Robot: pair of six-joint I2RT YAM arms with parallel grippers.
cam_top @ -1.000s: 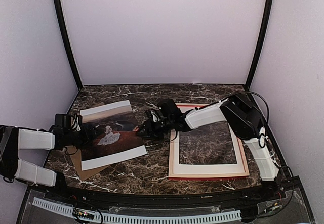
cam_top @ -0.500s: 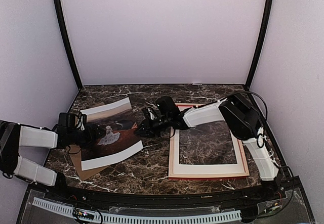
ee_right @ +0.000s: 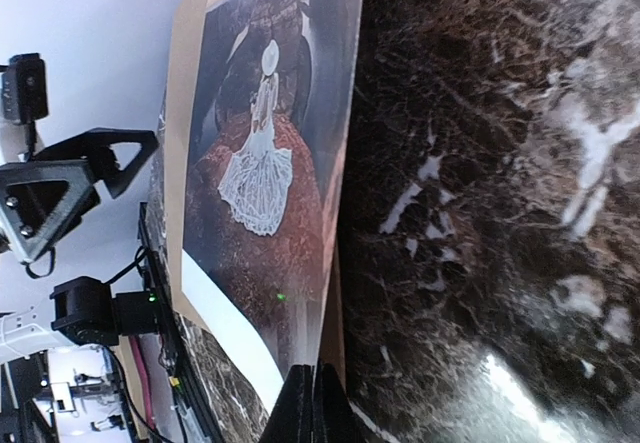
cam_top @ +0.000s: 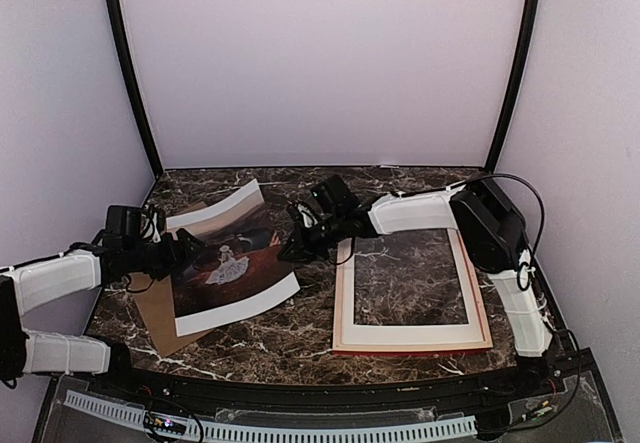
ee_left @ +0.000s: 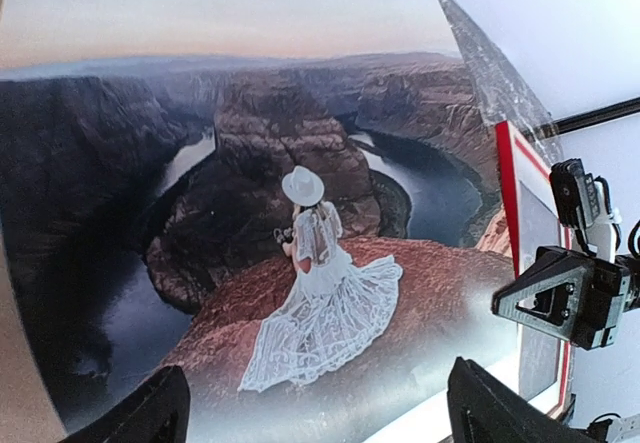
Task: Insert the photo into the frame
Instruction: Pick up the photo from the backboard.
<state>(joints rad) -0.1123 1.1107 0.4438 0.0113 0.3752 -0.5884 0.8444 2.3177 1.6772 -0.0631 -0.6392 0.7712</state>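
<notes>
Right gripper (ee_right: 315,403) is clamped on the right edge of the photo (cam_top: 232,263) — left gripper (cam_top: 185,255) gapes wide opposite.

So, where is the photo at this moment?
In the top view the photo rests left of centre, over a brown board, left of the frame; the right hand pinches its right edge.

Dark red-brown photo (cam_top: 235,263), white margin; pale, red-edged frame (cam_top: 410,337); white-veined dark marble table (cam_top: 300,329); brown board (cam_top: 156,309).
</notes>
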